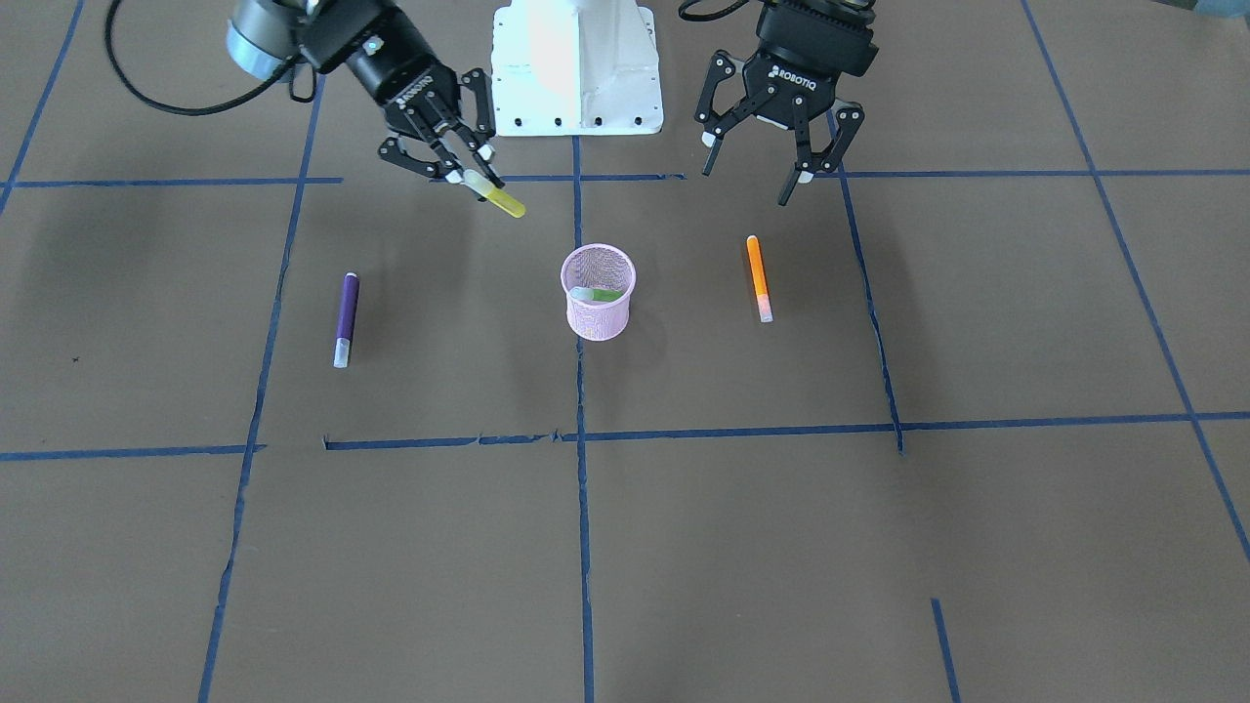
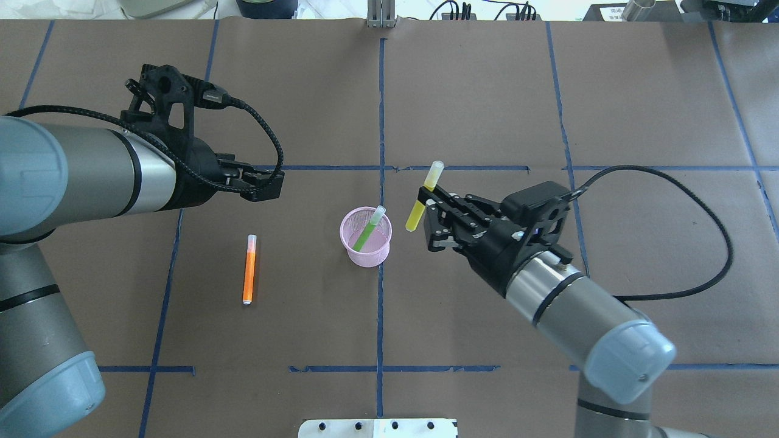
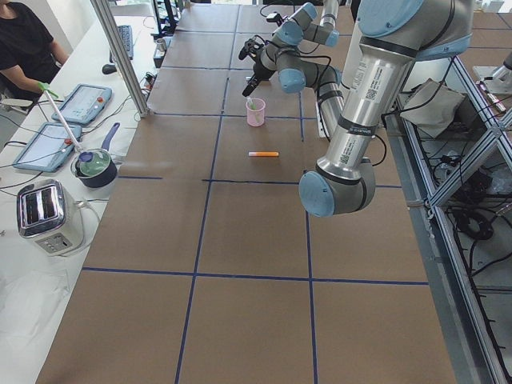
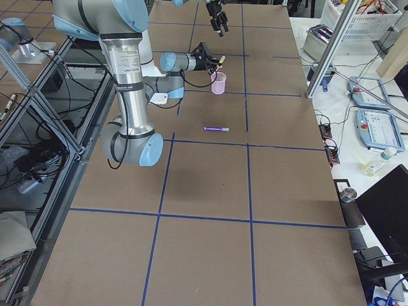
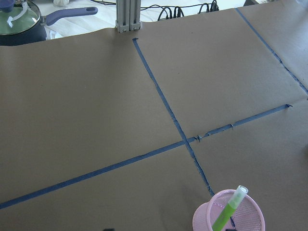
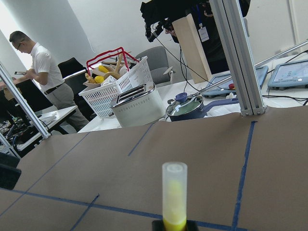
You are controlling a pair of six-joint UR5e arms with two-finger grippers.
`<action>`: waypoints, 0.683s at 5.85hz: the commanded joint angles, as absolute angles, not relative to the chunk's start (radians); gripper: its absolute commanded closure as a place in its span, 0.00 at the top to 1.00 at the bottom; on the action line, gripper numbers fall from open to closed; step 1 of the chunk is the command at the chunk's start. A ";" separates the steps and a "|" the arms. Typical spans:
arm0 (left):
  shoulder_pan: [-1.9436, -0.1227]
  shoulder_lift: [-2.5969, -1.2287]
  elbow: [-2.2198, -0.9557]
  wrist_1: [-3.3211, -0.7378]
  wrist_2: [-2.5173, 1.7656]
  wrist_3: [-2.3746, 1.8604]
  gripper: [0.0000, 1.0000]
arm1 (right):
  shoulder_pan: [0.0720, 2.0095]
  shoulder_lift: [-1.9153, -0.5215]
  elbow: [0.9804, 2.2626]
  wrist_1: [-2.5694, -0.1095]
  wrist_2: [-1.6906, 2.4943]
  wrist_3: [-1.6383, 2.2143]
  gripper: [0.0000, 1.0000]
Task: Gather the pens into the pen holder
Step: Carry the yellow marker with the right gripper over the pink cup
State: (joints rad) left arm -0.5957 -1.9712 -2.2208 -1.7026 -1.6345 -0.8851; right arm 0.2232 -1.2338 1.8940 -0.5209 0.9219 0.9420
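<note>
- Right gripper (image 2: 426, 198), just right of centre in the overhead frame: pressed onto a yellow pen (image 2: 416, 213) and pinching it across the barrel near mid-length, with the pale cap end pointing to the top of the frame.
- Held off the table (image 2: 487, 91), just right of the pen holder (image 2: 365, 255) and not yet over its mouth.
- Pen holder: a pink mesh cup, upright at the centre of the overhead frame, with a green pen (image 2: 367, 233) leaning inside it and its cap poking above the rim.
- Left gripper (image 1: 754, 168), upper right of the front-facing frame: spread wide, empty, hanging above the table.
- Orange pen (image 2: 249, 269): flat on the table, left of centre in the overhead frame, below the left gripper and well apart from the cup.
- Purple pen (image 1: 346, 318): flat on the table, left of centre in the front-facing frame; hidden under the right arm in the overhead frame.
- Probably light, stiff and smooth-barrelled, so likely to swing or slide between the pads if pinched off-centre or at the slick cap.
- Best taken across the coloured barrel near the middle, gently, then tipped one end down so as to drop cleanly into the narrow cup.
- Cup itself probably light and easy to knock over; better approached from above than from the side.
</note>
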 commanded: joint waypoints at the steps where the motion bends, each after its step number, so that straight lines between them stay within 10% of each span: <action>1: -0.595 -1.971 -2.214 -1.704 -1.632 -0.885 0.84 | 0.196 -1.138 1.784 -0.532 0.827 0.901 0.00; 4: -0.594 -1.971 -2.212 -1.704 -1.631 -0.885 0.87 | 0.179 -1.086 1.675 -0.531 0.775 0.900 0.01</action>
